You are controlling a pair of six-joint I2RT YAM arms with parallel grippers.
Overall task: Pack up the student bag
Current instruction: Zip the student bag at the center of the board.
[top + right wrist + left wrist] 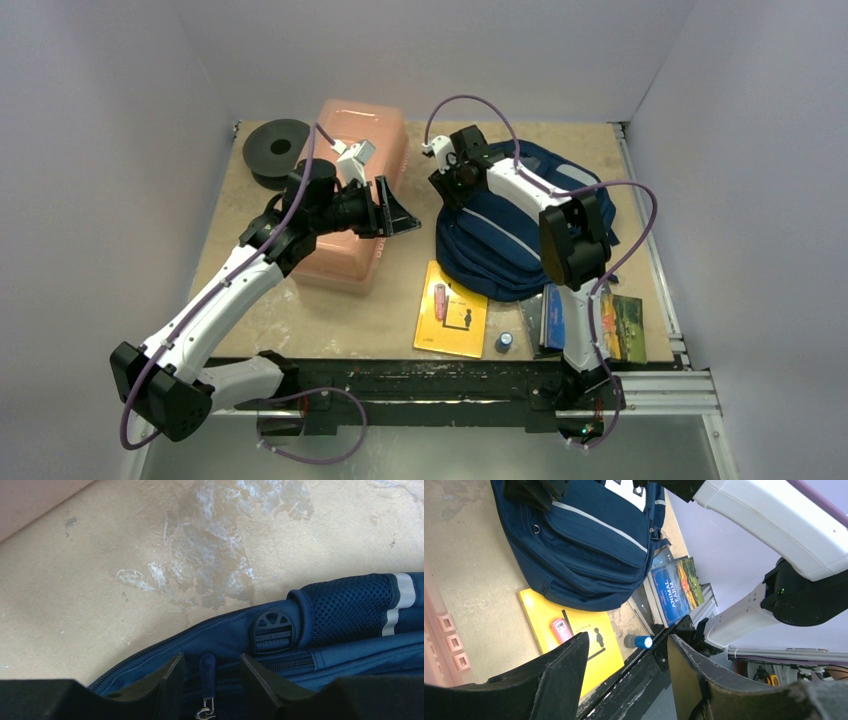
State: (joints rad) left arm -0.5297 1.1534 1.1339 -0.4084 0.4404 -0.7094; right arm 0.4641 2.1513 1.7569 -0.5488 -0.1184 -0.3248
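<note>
Softly creased, navy fabric student bag (490,255) — right fingers (170,687) apart astride its zip pull (206,670), left fingers (564,675) spread.

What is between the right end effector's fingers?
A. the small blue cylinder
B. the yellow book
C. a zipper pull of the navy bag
C: the right wrist view shows a zipper pull of the student bag between the fingers of the right end effector.
</note>
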